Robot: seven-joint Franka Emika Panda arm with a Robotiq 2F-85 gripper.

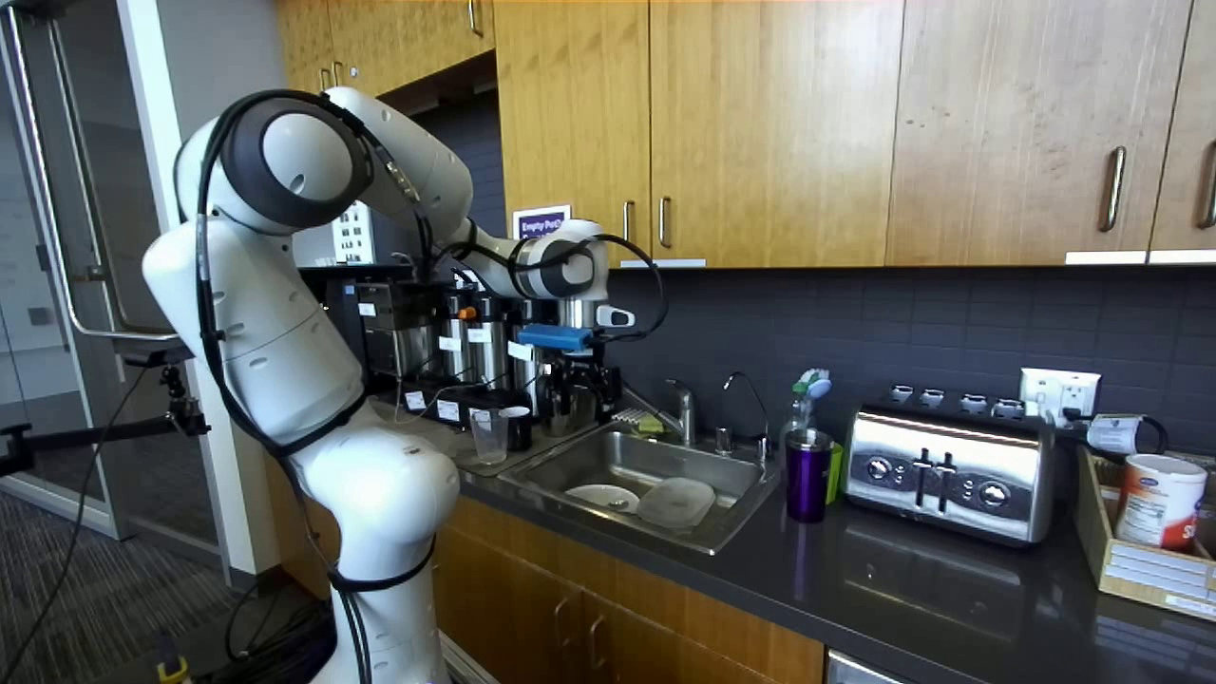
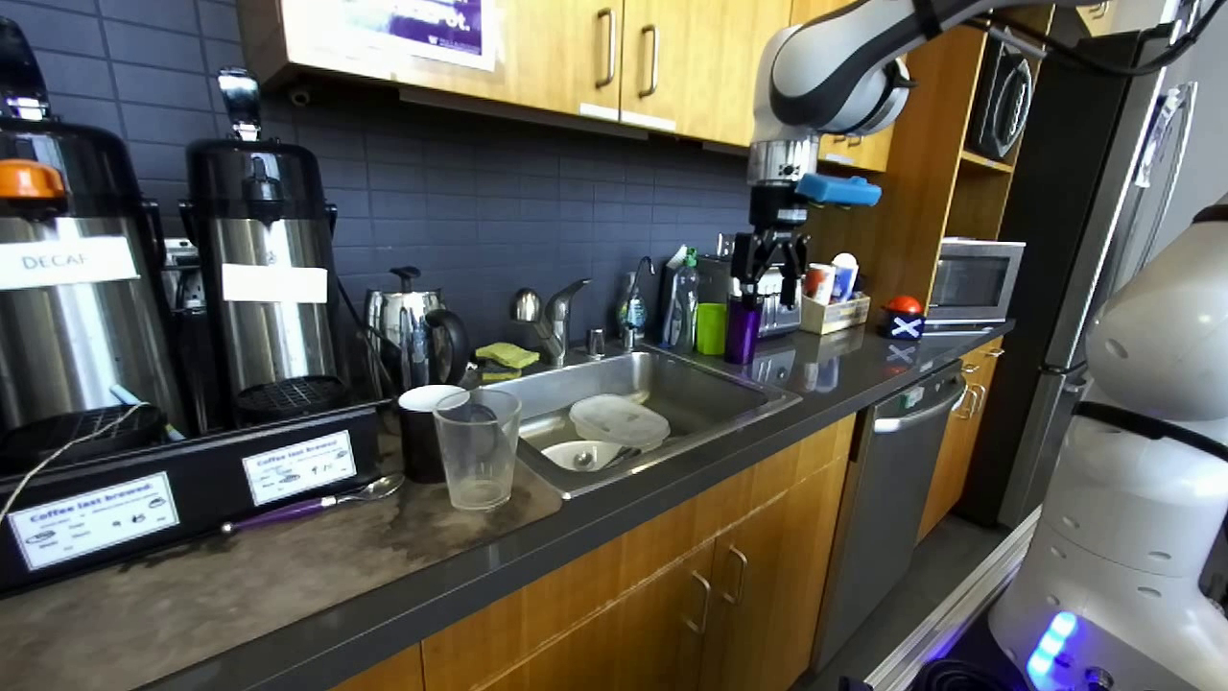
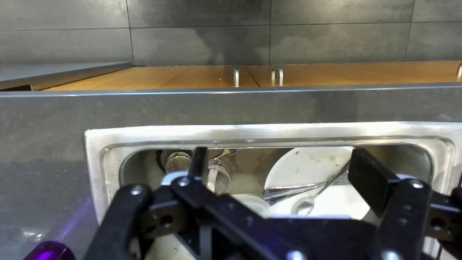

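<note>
Over the sink [image 3: 252, 133] in the bench [image 3: 43, 151]: jaws wide apart, holding nothing.
They hang well above it and touch nothing; in the wrist view a plate [image 3: 310, 162], with a spoon [image 3: 305, 206] across it, lies in the sink toward the bench's front edge and shows between them. The step now looks like lining up. A move down would call for keeping both sides of the jaws inside the sink's rim and going slow. The best room seems to be over the sink's middle. Near the bench's back edge stands the tap [image 1: 686, 418], so that way looks tight. A purple cup [image 1: 808, 475] stands just past one end of the sink, near the toaster [image 1: 945, 475]; past the other, a clear cup [image 2: 477, 461] sits close to the front edge.
</note>
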